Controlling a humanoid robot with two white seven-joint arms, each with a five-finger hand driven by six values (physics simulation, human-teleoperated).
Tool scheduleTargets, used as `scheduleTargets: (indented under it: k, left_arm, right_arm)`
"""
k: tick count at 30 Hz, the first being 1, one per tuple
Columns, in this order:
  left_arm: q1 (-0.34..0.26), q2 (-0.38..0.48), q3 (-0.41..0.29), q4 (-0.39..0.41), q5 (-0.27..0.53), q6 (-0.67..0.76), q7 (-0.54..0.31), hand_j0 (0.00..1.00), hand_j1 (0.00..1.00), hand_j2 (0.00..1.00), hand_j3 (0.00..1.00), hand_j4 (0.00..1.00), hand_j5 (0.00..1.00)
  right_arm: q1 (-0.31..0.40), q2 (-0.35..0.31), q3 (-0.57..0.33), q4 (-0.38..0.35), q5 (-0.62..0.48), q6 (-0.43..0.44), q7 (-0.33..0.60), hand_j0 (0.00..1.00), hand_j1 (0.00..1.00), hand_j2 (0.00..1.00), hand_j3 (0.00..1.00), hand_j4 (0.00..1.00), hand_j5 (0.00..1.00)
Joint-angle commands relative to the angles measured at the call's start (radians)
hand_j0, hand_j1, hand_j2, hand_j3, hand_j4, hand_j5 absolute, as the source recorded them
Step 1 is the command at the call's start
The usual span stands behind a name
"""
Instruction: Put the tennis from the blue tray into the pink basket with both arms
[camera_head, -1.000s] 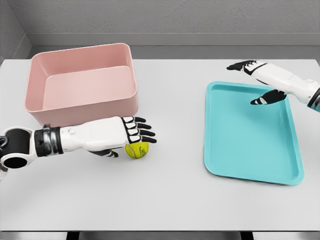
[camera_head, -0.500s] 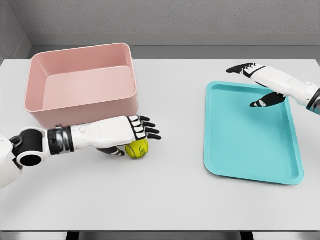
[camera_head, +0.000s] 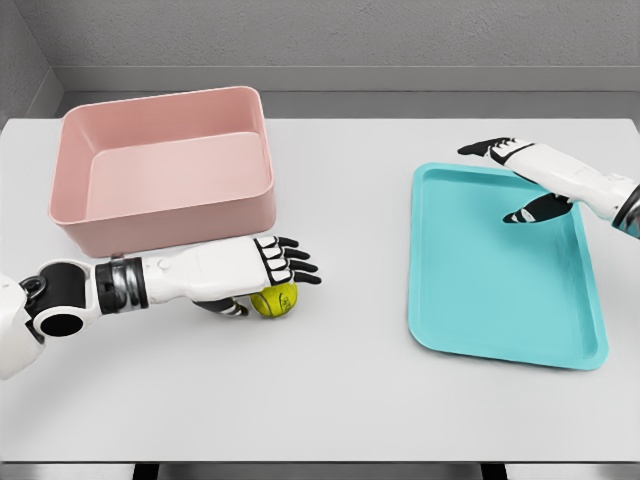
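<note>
Nearest to us, our left hand (camera_head: 262, 268) lies low over the pale grey tabletop (camera_head: 340, 400), its arm coming in from the lower left. The small yellow-green felt tennis ball (camera_head: 275, 300) sits on the tabletop just under and in front of that hand, on the palm side, well apart from the tray. The fingers (camera_head: 297, 266) are stretched out flat above the ball and the thumb curls beneath; we see no closed grip, so we judge the ball is not yet held. A ball has no long axis, so approach angle matters little; what matters is that it lies right below the left palm, far nearer this hand than the other.

Directly behind stands the pink rectangular plastic basket (camera_head: 170, 222), its near wall just beyond the hand, so the lift must clear that rim. Open room lies to the right of the ball.

Farther right rests the flat turquoise plastic tray (camera_head: 500, 290), holding nothing. Our right hand (camera_head: 520, 175) hovers over its far corner, fingers spread, carrying nothing
</note>
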Motion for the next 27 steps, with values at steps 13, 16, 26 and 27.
scheduleTargets:
  k: [13, 16, 26, 27]
  left_arm:
    - [0.015, 0.002, 0.002, 0.019, -0.015, 0.001, 0.003, 1.0, 1.0, 1.0, 1.0, 1.0, 1.0]
    - [0.014, 0.001, 0.002, 0.017, -0.018, 0.001, 0.002, 0.91, 0.91, 0.91, 0.91, 0.91, 0.91]
    - [0.021, 0.004, 0.0, 0.016, -0.02, 0.001, 0.0, 0.68, 0.68, 0.68, 0.68, 0.68, 0.68]
    - [0.021, 0.004, 0.002, 0.016, -0.02, 0.001, 0.0, 0.64, 0.64, 0.64, 0.64, 0.64, 0.64]
  right_arm:
    - [0.003, 0.002, 0.005, 0.001, -0.006, 0.001, 0.001, 1.0, 1.0, 1.0, 1.0, 1.0, 1.0]
    - [0.003, 0.003, 0.005, 0.002, -0.006, 0.001, 0.001, 1.0, 1.0, 1.0, 1.0, 1.0, 1.0]
    - [0.003, 0.002, 0.005, 0.004, -0.006, 0.001, 0.001, 1.0, 1.0, 1.0, 1.0, 1.0, 1.0]
    - [0.003, 0.002, 0.005, 0.004, -0.006, 0.001, 0.001, 1.0, 1.0, 1.0, 1.0, 1.0, 1.0]
